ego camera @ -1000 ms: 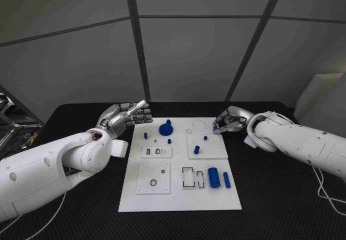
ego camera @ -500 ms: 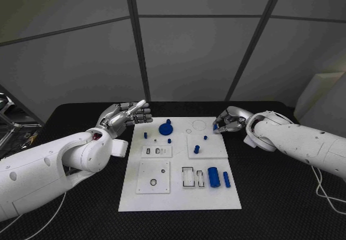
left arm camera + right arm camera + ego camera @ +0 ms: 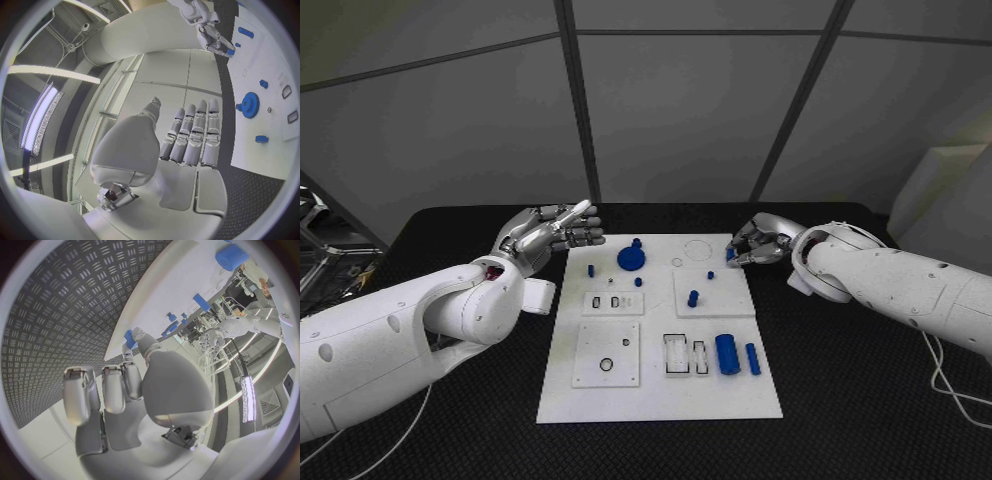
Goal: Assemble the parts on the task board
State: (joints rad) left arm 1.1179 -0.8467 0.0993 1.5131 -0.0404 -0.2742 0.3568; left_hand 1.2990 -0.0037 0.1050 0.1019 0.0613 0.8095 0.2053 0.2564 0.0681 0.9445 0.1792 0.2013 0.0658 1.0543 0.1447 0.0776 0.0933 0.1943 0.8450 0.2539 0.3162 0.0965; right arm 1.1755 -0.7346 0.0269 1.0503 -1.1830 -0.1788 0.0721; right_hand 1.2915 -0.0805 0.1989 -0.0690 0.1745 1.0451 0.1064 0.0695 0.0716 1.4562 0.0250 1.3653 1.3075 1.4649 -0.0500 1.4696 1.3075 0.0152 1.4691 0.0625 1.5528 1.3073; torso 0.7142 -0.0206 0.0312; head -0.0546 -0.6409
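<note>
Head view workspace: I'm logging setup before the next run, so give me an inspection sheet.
Surface: black textured table, bare around the board.
Job's things: white task board; blue toothed gear, large blue cylinder and slim blue bar on it.
Clutter: nothing seen.
Hands: left hand open, fingers straight, beside the board; right hand pinches a small blue part at the board's far right edge.
Cables: white cable on the table.
Surroundings: grey wall panels.
</note>
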